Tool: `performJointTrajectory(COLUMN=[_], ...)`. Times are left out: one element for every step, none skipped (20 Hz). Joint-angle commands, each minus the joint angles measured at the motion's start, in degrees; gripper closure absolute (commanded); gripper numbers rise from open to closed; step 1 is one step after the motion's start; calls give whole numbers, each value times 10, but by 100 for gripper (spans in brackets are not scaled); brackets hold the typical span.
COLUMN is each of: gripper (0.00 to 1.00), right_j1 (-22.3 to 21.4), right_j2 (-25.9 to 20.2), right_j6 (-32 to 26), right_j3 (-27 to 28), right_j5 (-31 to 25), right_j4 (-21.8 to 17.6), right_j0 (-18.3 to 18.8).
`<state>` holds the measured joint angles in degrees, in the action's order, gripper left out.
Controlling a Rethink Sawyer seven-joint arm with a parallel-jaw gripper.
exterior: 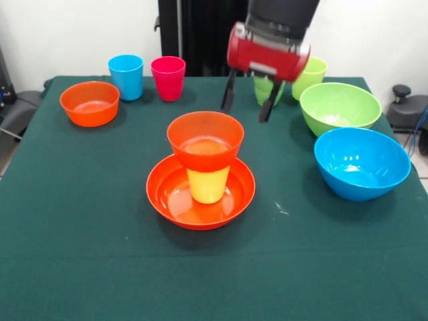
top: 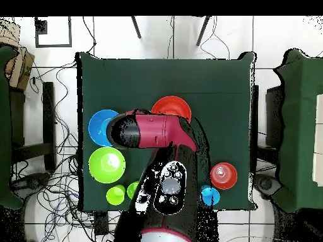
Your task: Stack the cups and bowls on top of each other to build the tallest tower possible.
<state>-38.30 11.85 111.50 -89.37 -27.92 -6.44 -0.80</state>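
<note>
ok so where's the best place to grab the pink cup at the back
Probably by its rim, coming straight down from above. The pink cup stands upright with its mouth open, so one wall can fit between the jaws. The sky blue cup stands close on one side, so grip the wall facing away from it.

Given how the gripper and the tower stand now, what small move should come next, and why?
Probably move the gripper to the robot's right toward the pink cup and lower over it. The gripper is open and empty, above the table behind the tower. The tower now ends in a small orange bowl on a yellow cup, so a cup seems the next piece.
</note>
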Motion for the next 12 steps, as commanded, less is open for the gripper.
performJointTrajectory(gripper=[0,0,0,0,0,0,0,0,0,0,0,0], right_j1=[-108,-116,-122,-127,-134,-140,-145,-150,-153,-158,-162,-169], right_j2=[-47,-53,-60,-71,-83,-90,-95,-99,-108,-119,-126,-127], right_j6=[0,3,12,19,21,23,22,20,12,2,0,0], right_j3=[-117,-138,-163,-189,-214,-232,-246,-260,-275,-290,-305,-315], right_j5=[-93,-82,-64,-43,-29,-17,-6,6,17,29,37,44], right_j4=[12,16,21,29,39,46,47,47,49,50,54,51], right_j0=[3,6,8,14,22,27,30,34,43,55,64,67])
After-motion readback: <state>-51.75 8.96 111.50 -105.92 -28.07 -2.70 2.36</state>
